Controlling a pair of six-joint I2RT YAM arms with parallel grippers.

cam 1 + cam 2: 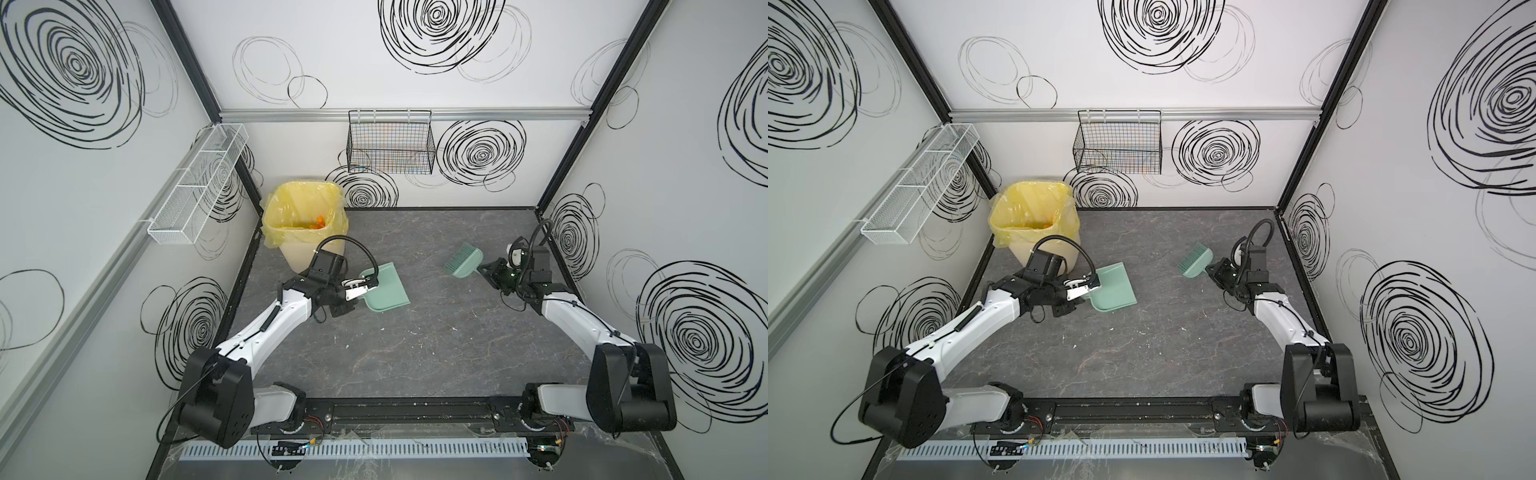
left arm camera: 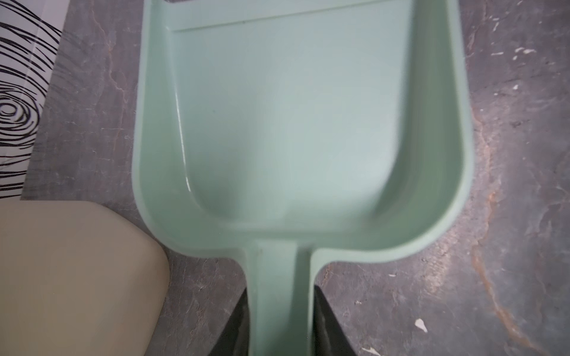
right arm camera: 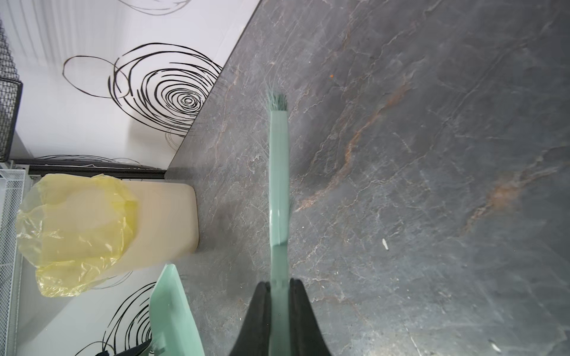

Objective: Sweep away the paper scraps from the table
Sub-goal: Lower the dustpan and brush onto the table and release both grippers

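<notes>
Firmly, the left fingers pinch the dustpan handle; the right fingers clamp the brush. Only a top view shows orange scraps inside the bin

Orange paper scraps lie inside the yellow-lined bin standing on the dark grey table.

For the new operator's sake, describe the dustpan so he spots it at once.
Find the yellow-bagged bin in the table's far left corner. Beside it, the left gripper holds a pale green dustpan by its handle. Unlike the green brush, it is a flat open scoop without bristles.
</notes>
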